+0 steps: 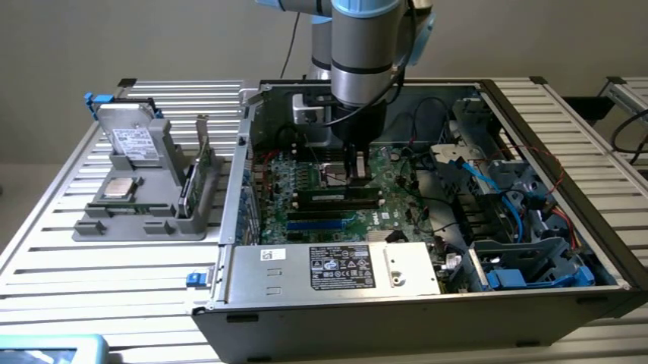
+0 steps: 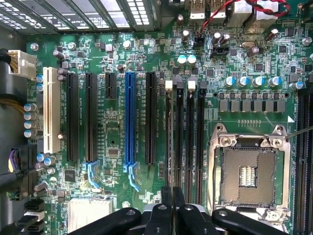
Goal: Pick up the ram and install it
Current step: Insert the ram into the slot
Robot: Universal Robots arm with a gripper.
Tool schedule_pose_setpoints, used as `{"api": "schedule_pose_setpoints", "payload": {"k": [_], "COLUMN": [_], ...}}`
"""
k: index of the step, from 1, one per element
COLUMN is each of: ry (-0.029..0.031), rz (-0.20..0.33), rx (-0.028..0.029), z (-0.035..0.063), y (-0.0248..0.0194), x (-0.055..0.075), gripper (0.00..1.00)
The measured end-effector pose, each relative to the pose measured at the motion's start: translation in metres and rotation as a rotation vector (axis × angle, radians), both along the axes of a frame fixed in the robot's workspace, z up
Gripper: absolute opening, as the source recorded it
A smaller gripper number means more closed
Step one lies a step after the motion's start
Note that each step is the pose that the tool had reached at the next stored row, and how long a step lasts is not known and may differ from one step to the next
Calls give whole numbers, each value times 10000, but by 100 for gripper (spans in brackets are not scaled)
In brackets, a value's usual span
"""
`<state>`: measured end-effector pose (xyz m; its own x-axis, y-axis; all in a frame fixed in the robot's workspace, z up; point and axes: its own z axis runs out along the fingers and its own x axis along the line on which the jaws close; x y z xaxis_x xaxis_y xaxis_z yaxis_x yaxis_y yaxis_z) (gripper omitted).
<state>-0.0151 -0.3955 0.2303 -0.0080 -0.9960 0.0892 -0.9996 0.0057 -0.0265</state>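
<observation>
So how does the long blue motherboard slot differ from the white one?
The long blue plastic slot is narrower and a little longer than the white plastic slot. The blue slot ends in a blue latch; the white slot has none. Both are empty and run parallel.

Your arm comes in from the top of the exterior view, with the last link close to vertical: grey tube, blue cap. The wrist points straight down. The gripper hangs off the end, slim and black, tips low. In the wrist view you've got both fingers pressed side by side, jaws closed with no real gap between them. The black linkage bars splay out to either side of the fingers.
</observation>
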Motion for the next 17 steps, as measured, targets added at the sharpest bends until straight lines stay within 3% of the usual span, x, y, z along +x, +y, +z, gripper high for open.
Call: {"api": "schedule_pose_setpoints", "payload": {"k": [17], "ry": [0], "rz": [-57], "rx": [0], "z": [-23], "y": [-7], "x": [1], "gripper": [13]}}
